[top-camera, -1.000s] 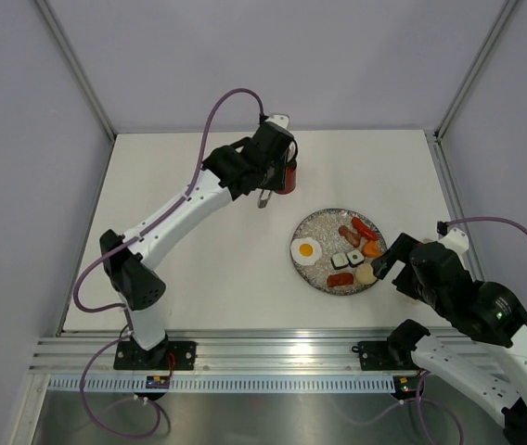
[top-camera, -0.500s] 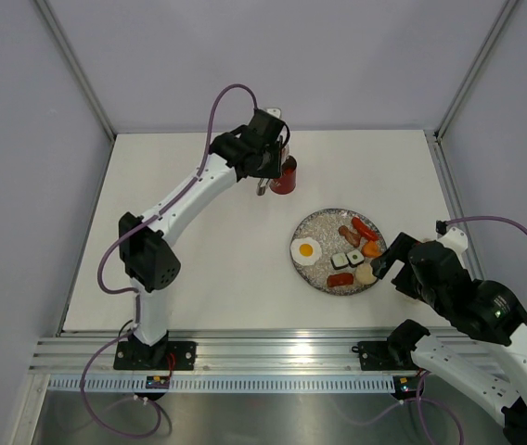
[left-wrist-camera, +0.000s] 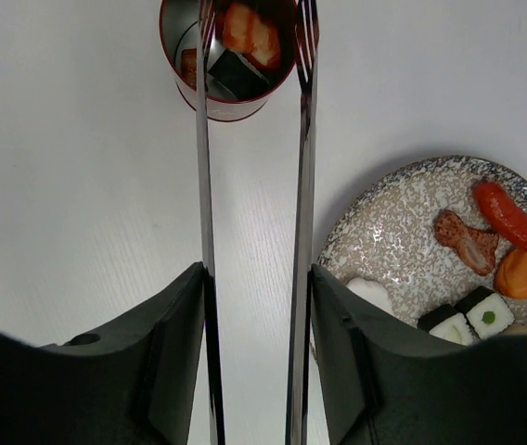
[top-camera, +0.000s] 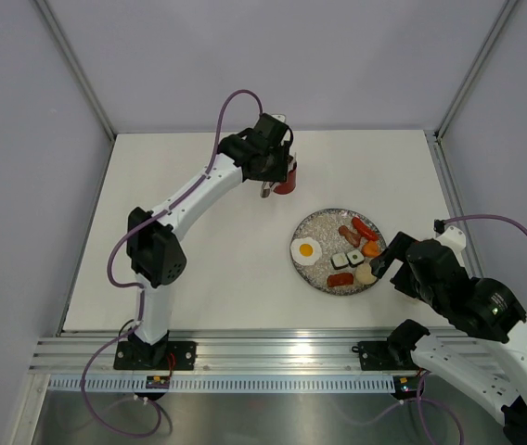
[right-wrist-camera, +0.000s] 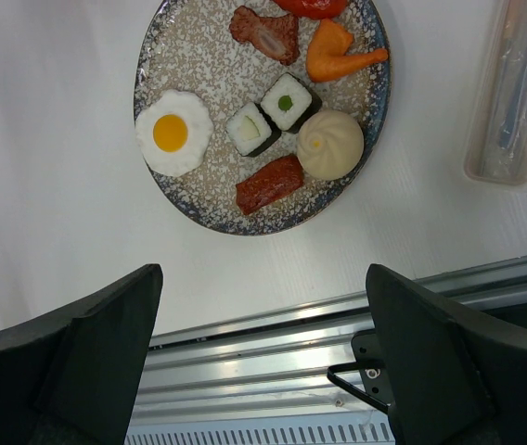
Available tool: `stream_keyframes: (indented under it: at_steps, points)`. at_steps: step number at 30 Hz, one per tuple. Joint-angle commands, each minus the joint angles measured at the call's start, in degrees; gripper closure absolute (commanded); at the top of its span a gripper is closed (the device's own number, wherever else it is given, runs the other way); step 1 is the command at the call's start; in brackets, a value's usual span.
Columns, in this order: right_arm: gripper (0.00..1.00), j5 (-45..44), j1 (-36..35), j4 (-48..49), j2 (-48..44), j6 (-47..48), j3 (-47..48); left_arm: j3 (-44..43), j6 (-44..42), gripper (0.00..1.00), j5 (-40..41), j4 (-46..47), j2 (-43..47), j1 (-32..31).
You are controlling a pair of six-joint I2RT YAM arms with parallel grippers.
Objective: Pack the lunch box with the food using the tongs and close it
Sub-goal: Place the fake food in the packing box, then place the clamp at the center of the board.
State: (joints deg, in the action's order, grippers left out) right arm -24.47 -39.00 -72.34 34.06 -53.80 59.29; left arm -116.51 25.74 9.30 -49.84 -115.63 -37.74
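The left jaws are pinched on the tongs [left-wrist-camera: 204, 185], whose two arms are held spread, tips over the open mouth of the lunch box [left-wrist-camera: 226, 109]. A sushi roll and a reddish piece are seen inside it. Since a second ago the left elbow has been swung rightward, while the box is unmoved. Bare counter [top-camera: 208, 269] is left beside it. Further right, food [right-wrist-camera: 330, 144] is crowded on the plate [right-wrist-camera: 199, 56], near the rail [right-wrist-camera: 273, 334]. The right jaws are spread wide and empty beside the plate's near-right rim. A clear case [right-wrist-camera: 514, 83] is seen rightmost.
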Motion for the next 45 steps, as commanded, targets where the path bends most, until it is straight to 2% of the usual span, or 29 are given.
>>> stream_keyframes:
  at_steps: [1,6,9,12,16,20,25,28,34,36,40,43,45]
  points:
    - [0.01,-1.46,-0.37,-0.44,0.21,-0.69,1.27,-0.91,-0.51,0.49,-0.95,2.91,0.59,0.29]
    - [0.01,-1.46,-0.37,-0.44,0.30,-0.78,1.18,-1.00,-0.69,0.49,-0.95,2.82,1.37,0.38]
    - [0.00,-1.37,-0.37,-0.61,0.30,-0.95,1.27,-0.91,-0.69,0.54,-1.48,2.73,3.04,0.30]
    - [0.01,-1.37,-0.28,-0.53,0.21,-0.96,1.18,1.01,-1.21,0.61,-1.48,3.79,7.60,-0.14]
    - [0.01,-1.28,-0.37,0.00,0.39,-0.96,0.92,6.98,-3.06,0.87,-1.39,6.60,15.16,-0.32]
    - [0.01,-0.76,-0.46,0.97,0.83,-0.61,0.22,15.41,-3.59,0.92,0.98,8.18,22.28,-0.23]
    - [0.01,-0.05,-0.46,2.28,1.71,-0.43,-0.40,30.00,-2.10,0.92,9.40,11.43,32.21,-0.06]
    - [0.00,0.30,-0.46,3.25,1.88,-0.25,-0.66,38.88,-0.52,0.90,11.44,14.94,36.08,1.52]
    - [0.00,0.74,-0.46,3.25,1.97,0.01,-0.58,51.53,4.05,0.84,13.63,23.20,37.76,3.37]
    - [0.01,0.56,-0.46,2.90,1.27,-0.08,-0.66,54.36,6.60,0.83,14.43,26.54,38.29,3.46]
    - [0.00,0.39,-0.37,1.76,0.30,-0.52,-0.49,59.99,9.42,0.75,14.17,31.47,38.73,3.46]
    - [0.01,0.21,-0.37,0.97,-0.40,-0.78,-0.58,61.92,11.09,0.70,13.82,32.27,37.59,3.37]
    - [0.01,0.21,-0.37,0.79,-0.93,-0.78,-0.58,62.71,12.23,0.63,13.29,32.62,36.02,3.55]
